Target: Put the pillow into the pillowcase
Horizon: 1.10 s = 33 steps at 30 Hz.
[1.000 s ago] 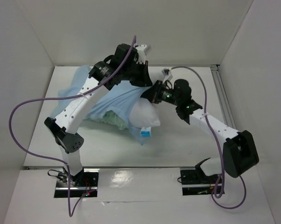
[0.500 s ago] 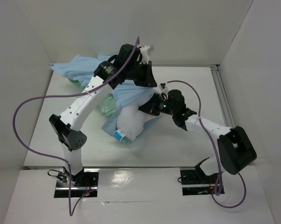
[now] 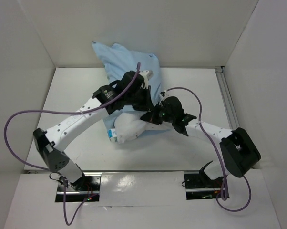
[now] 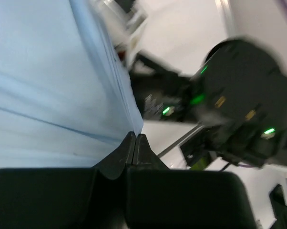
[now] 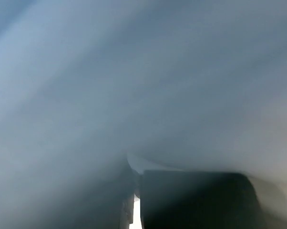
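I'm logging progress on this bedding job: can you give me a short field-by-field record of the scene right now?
pillowcase: light blue, raised, its top seen against the back wall
pillow: white end sticks out below, rest covered
label: blue, on the exposed end
left pincer: shut on the pillowcase edge
right pincer: shut, amid blue cloth; grip unclear
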Tool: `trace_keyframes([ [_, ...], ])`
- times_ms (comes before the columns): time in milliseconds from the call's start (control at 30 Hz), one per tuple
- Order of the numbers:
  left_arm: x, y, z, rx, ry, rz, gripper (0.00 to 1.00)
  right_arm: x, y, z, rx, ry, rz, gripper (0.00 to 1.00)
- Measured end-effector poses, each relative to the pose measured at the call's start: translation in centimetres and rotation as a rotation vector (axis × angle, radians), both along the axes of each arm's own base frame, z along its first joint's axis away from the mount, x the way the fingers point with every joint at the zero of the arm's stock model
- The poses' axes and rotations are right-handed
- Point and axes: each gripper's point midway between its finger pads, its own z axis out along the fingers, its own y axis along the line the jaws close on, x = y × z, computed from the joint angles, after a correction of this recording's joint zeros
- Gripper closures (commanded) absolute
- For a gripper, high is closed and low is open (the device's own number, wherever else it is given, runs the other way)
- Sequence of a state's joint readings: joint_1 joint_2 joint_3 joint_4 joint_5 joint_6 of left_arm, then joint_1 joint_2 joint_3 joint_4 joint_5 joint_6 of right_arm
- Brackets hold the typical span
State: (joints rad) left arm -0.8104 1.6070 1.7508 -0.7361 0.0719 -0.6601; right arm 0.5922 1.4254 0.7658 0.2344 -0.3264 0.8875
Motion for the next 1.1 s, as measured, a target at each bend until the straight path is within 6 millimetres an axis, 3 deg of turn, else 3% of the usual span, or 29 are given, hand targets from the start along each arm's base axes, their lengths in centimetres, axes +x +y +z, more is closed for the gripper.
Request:
trace_keyframes([
  [33, -0.5, 0.9, -0.5, 0.017, 0.000, 0.021, 0.77, -0.4, -0.2, -0.6, -0.024, 0.014, 0.007, 1.00],
  [67, -1.1, 1.9, -0.8, 0.035, -0.006, 0.042, 0.42, -0.8, -0.4, -0.7, -0.039, 0.017, 0.012, 0.95],
  [100, -1.6, 2.7, -0.6, 0.042, -0.007, 0.055, 0.31, -1.0, -0.7, -0.7, -0.056, 0.014, 0.015, 0.85],
  [133, -2.3, 3.2, 0.1, 0.039, -0.010, 0.058, 0.22, -1.1, -1.0, -0.4, -0.075, 0.003, 0.014, 0.70],
  [167, -2.9, 3.7, 1.1, 0.033, -0.025, 0.064, 0.11, -1.1, -1.3, 0.0, -0.093, -0.007, 0.013, 0.36],
  [267, -3.2, 5.3, 3.7, 0.042, -0.091, 0.120, 0.09, -1.0, -1.7, 2.2, -0.152, -0.045, 0.037, 0.11],
  [367, -1.9, 9.8, 3.7, 0.100, -0.127, 0.294, 0.11, -1.1, -2.7, 4.5, -0.228, -0.085, 0.040, 0.02],
  [433, -1.2, 14.5, 1.8, 0.164, -0.113, 0.438, 0.07, -1.5, -4.0, 5.6, -0.289, -0.100, 0.035, 0.01],
  [500, -0.9, 19.1, -1.2, 0.221, -0.085, 0.577, 0.05, -1.8, -5.1, 6.3, -0.348, -0.111, 0.030, 0.01],
  [567, -1.8, 23.1, -5.6, 0.294, -0.023, 0.661, 0.02, -2.2, -5.8, 7.0, -0.405, -0.120, 0.038, 0.01],
  [600, -2.3, 24.0, -7.7, 0.306, 0.008, 0.678, 0.01, -2.4, -6.1, 7.2, -0.428, -0.124, 0.046, 0.01],
  [667, -3.2, 25.0, -11.8, 0.327, 0.065, 0.682, 0.00, -2.8, -6.5, 7.7, -0.474, -0.120, 0.071, 0.01],
  [767, -4.8, 24.8, -17.9, 0.349, 0.156, 0.640, 0.00, -3.6, -6.7, 7.7, -0.530, -0.102, 0.111, 0.01],
  [833, -5.5, 24.6, -20.3, 0.353, 0.189, 0.619, 0.00, -4.4, -6.7, 7.2, -0.563, -0.087, 0.129, 0.01],
  [900, -5.4, 24.2, -21.6, 0.340, 0.187, 0.607, 0.00, -5.3, -6.4, 6.8, -0.585, -0.072, 0.144, 0.01],
  [1100, -2.8, 22.6, -22.4, 0.246, 0.107, 0.635, 0.01, -6.4, -3.5, 5.3, -0.600, -0.030, 0.109, 0.01],
])
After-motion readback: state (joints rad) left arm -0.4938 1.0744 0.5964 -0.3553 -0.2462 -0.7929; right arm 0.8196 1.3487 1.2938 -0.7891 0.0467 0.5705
